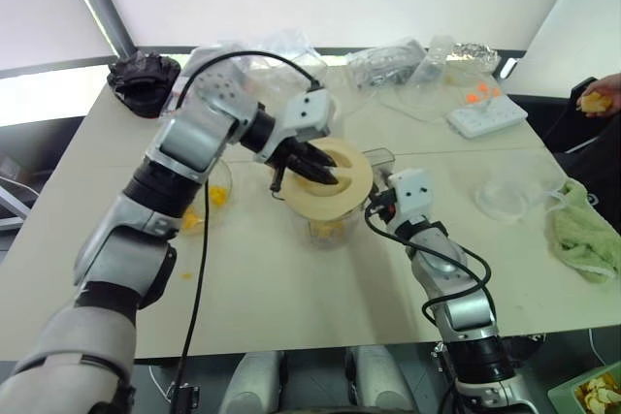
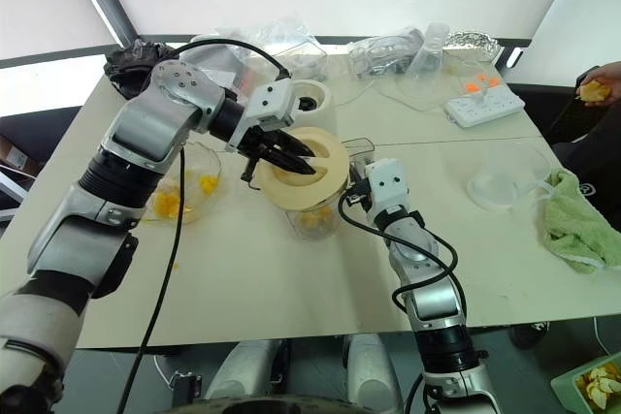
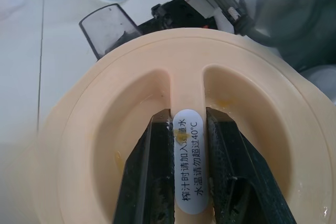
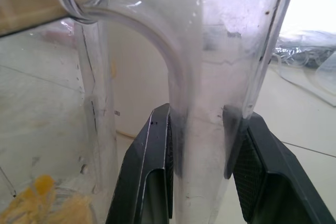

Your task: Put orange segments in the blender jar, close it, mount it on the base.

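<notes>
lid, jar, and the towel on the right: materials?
Lid: cream, smooth, matte, moulded ribs and grip bar; looks like plastic.
Blender jar: clear and rigid, scuffed and hazy with a moulded handle; probably plastic rather than glass.
Towel: pale green, crumpled, nubby surface; looks like terry or microfibre cloth.

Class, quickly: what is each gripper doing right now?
Left gripper: shut on the lid, by its centre ridge.
Right gripper: shut on the blender jar, by its handle.
</notes>
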